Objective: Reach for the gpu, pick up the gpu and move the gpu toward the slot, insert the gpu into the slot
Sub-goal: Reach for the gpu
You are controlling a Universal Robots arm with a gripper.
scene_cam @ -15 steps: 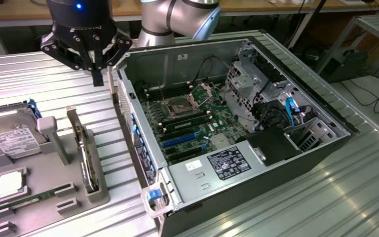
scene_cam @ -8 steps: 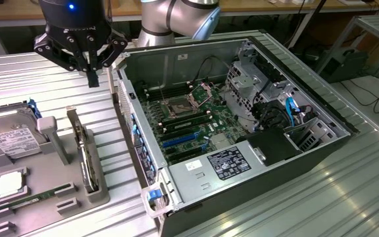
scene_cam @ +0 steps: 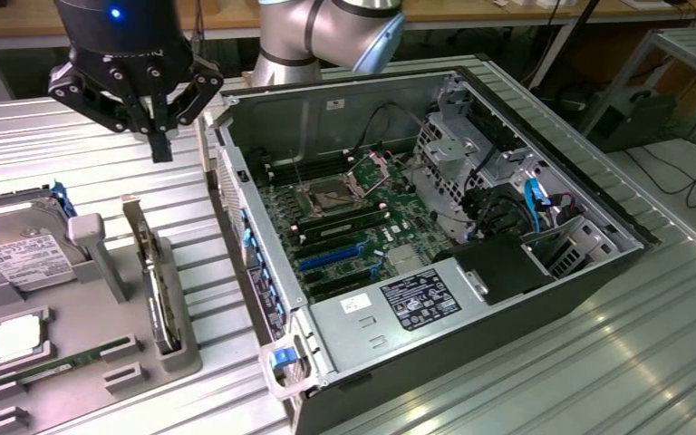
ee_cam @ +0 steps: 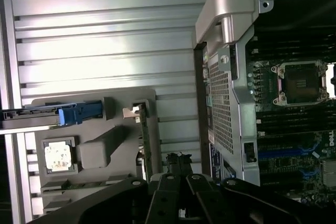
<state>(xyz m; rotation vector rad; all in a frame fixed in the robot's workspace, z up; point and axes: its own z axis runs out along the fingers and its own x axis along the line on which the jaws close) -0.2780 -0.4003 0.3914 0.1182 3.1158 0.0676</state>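
- The gpu (scene_cam: 155, 276) stands on its long edge in a groove of the gray tray (scene_cam: 88, 317), just to the exterior view's left of the open case (scene_cam: 323, 109). Nothing is touching it.
- The gripper (scene_cam: 159, 145) hangs over the table above the tray's far end with its fingers pressed together and nothing in them.
- Looks-wise it's a thin flat dark card, seen nearly edge-on, with a silver bracket (scene_cam: 134, 217) at the end nearer the gripper.
- My guess on handling is light and stiff but fragile. It's a bare board, so go easy on the squeeze, and those smooth faces could slip.
- I'd pinch across the two flat faces at the top edge, around mid-length so it doesn't swing, and stay off the bottom contact edge.
- The slot (scene_cam: 330, 258) is the blue one on the motherboard (scene_cam: 361, 217), and it looks empty.
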